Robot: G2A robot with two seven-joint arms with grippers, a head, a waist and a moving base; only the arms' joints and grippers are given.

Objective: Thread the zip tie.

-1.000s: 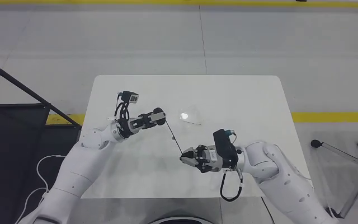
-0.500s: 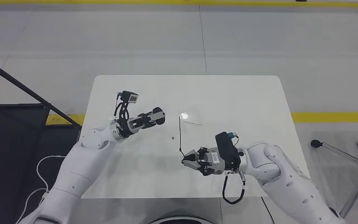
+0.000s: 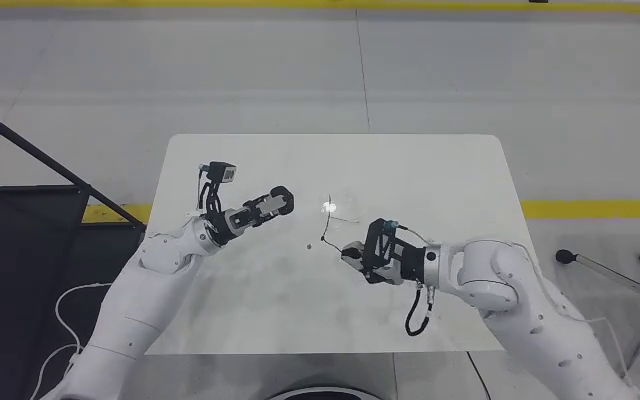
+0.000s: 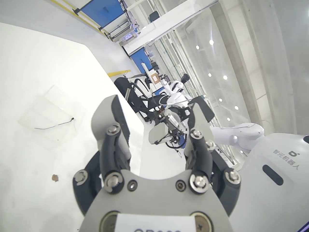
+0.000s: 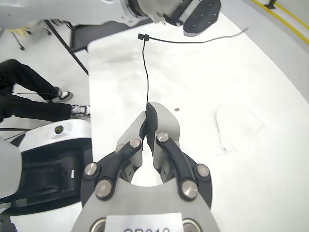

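A thin black zip tie (image 5: 145,73) sticks out from my right gripper (image 5: 147,108), which is shut on its strap. The strap runs up to the small square head (image 5: 140,36), and a second length runs sideways from the head to a free tip (image 5: 245,29). From above, the right gripper (image 3: 350,250) holds the zip tie (image 3: 325,241) over the middle of the white table (image 3: 450,180). My left gripper (image 4: 157,107) is open and holds nothing. It hovers left of centre (image 3: 283,201), a short way beyond the tie's head.
A clear plastic bag (image 4: 43,119) lies flat near the table's centre, with another thin black tie (image 4: 54,126) on it. A small brown speck (image 4: 55,177) lies on the table. A black frame (image 3: 40,160) stands off the left edge.
The left gripper no longer holds the tie's far end and has drawn back slightly. The right gripper has carried the tie away from the front edge toward the table's centre and turned.
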